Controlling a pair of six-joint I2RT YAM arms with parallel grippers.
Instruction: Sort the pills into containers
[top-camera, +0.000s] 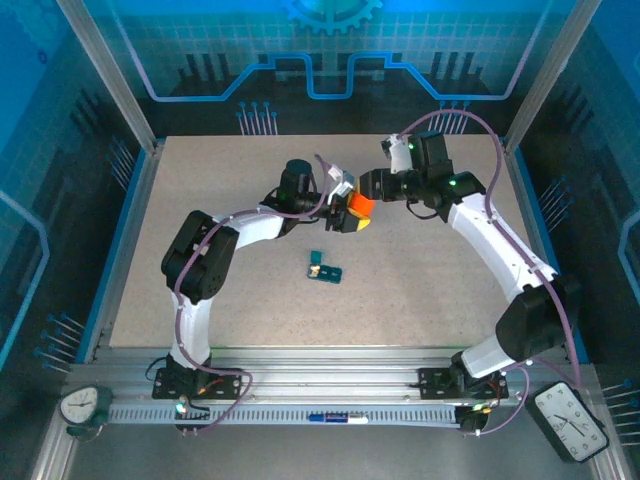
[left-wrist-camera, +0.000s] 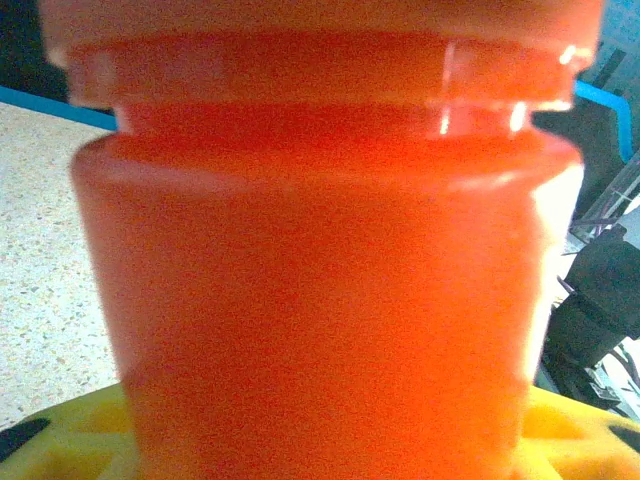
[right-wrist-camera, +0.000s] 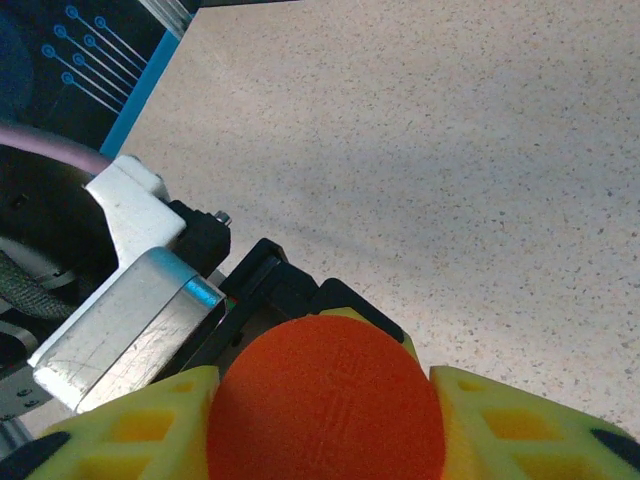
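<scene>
An orange bottle (top-camera: 361, 205) hangs above the middle of the table between both arms. My left gripper (top-camera: 351, 214) is shut on its body, and that orange body (left-wrist-camera: 320, 280) fills the left wrist view above the yellow fingers (left-wrist-camera: 80, 435). My right gripper (right-wrist-camera: 325, 425) is letting go of the bottle's round textured end (right-wrist-camera: 325, 395), with a yellow fingertip (right-wrist-camera: 520, 430) on each side. The dark-teal pill box, the containers (top-camera: 325, 268), lies on the table in front of the bottle, apart from both grippers. The pills are out of view.
The left arm's silver and white wrist bracket (right-wrist-camera: 130, 300) sits close behind the bottle in the right wrist view. The speckled tabletop (top-camera: 440, 290) is bounded by metal rails (top-camera: 330, 365) at the near edge and blue walls on the sides.
</scene>
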